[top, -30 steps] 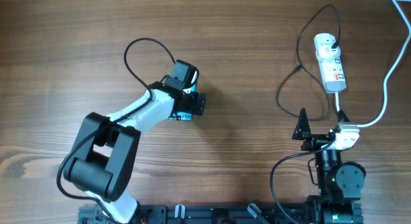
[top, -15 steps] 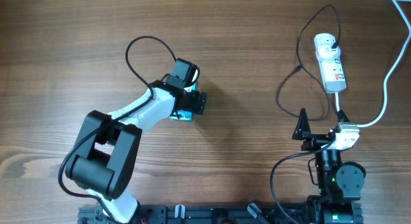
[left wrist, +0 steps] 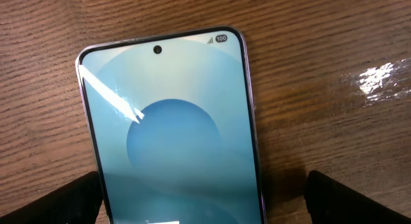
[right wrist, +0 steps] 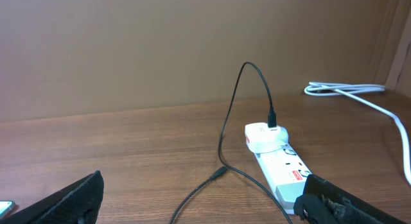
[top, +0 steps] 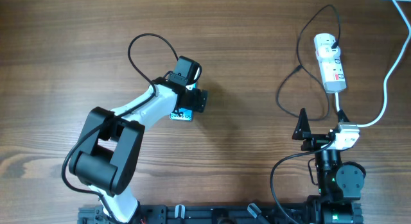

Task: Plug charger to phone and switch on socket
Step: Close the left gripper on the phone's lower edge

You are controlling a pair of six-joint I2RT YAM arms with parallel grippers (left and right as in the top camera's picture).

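The phone [left wrist: 170, 128] lies flat on the wooden table with its teal screen lit. In the overhead view only its teal end [top: 182, 115] shows from under my left gripper [top: 189, 103]. That gripper [left wrist: 212, 211] is open, low over the phone, with one finger on each side and a small gap at only one. The white socket [top: 329, 63] lies at the far right with a white adapter plugged in. The black charger cable [top: 282, 89] loops from it, its plug tip [right wrist: 219, 173] lying loose on the table. My right gripper [top: 321, 121] is open and empty, near the socket [right wrist: 282, 165].
A thick white cord [top: 388, 76] runs from the socket's near end out to the far right edge; it also shows in the right wrist view [right wrist: 347, 90]. The left arm's own black cable [top: 144, 47] loops behind the left wrist.
My left gripper has shifted slightly away and to the right over the phone, leaving a bit more of the teal end showing. The right arm, socket and charger have not moved.
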